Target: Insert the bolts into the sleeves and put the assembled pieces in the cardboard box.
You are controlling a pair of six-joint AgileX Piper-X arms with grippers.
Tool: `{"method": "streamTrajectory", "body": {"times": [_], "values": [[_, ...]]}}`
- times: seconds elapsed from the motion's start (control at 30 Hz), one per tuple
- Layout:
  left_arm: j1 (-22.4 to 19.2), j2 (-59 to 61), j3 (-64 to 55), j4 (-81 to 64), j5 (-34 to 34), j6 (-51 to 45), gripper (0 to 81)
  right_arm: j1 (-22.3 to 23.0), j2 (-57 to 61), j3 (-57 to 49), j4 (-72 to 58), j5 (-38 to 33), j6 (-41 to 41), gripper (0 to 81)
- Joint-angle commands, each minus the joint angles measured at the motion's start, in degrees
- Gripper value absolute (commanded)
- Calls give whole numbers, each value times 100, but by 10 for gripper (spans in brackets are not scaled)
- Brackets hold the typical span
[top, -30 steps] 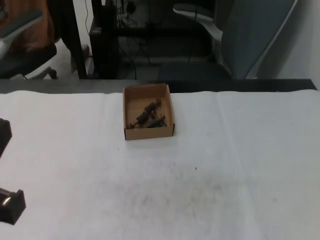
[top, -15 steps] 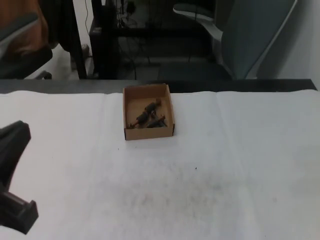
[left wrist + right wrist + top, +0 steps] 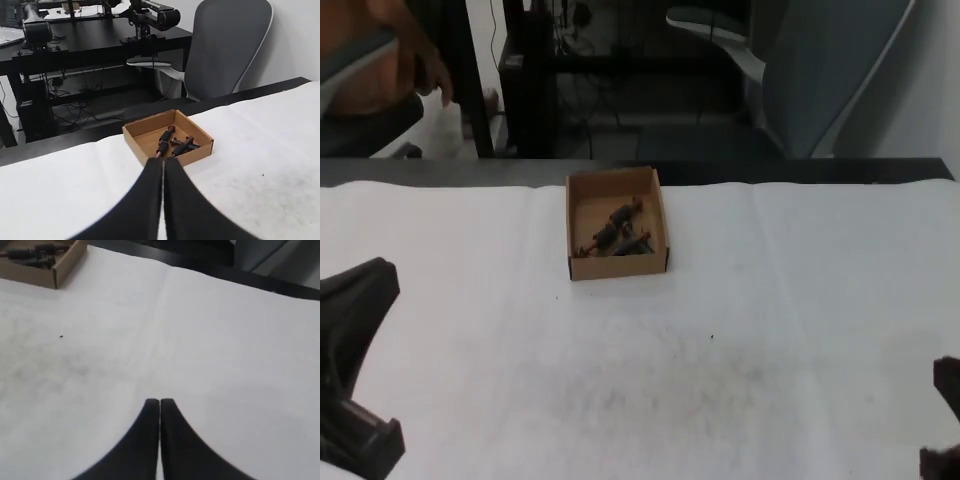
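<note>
Both arms have pushed farther over the bench since a second ago: the left arm (image 3: 355, 320), then barely showing at the near left corner, now reaches well in from it, and the right arm (image 3: 947, 420) has come into sight at the near right corner. Nothing else on the bench has shifted, and the cardboard box (image 3: 617, 266) sits where it did.

That box stands open-topped near the middle of the bench's far edge, on the white cloth (image 3: 770, 300) that covers the bench. On its floor lie the dark assembled pieces (image 3: 620, 232), close together and flat. From the left wrist view the box (image 3: 195, 153) is straight ahead of the left gripper (image 3: 162, 162), well apart from it, with the pieces (image 3: 175, 142) plain to see inside. The left gripper's two black fingers are pressed together with only a thin seam between them and hold nothing.

The right gripper (image 3: 159, 402) is likewise closed, tips touching and empty, over bare cloth toward the near right part of the bench. Its view catches the box (image 3: 60, 270) far off with the pieces (image 3: 30, 255) in it. A small dark speck (image 3: 61, 336) marks the cloth between the box and this gripper.

Behind the far edge stands a grey office chair (image 3: 225, 45).
</note>
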Motion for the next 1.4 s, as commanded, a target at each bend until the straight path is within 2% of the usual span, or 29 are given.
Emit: {"method": "streamTrajectory", "body": {"times": [0.0,0.13,0.27,0.43,0.57,0.67,0.83,1.07,1.37], "values": [[2,-23,2,-71,104,-46,18,-703,115,68,-538,-704,57,6],[2,-23,2,-71,104,-46,18,-1690,735,212,-615,-2152,13,6],[2,-12,164,201,52,-46,18,-1966,1211,209,-409,-2225,91,6],[2,30,904,153,-353,-427,18,-1950,1301,173,30,-2306,26,6],[2,110,1712,-860,-728,-1154,18,-1950,1299,33,229,-2476,26,6],[2,195,2210,-1313,-802,-1268,18,-1950,1299,26,251,-2394,-5,6],[2,205,2255,-1511,-802,-1477,18,-1950,1299,38,360,-2215,443,6],[2,205,2255,-2301,-817,-1423,18,-1950,1299,38,339,-2215,443,6],[2,205,2255,-2295,-817,-1423,18,-1950,1299,38,339,-2215,443,6]]}}
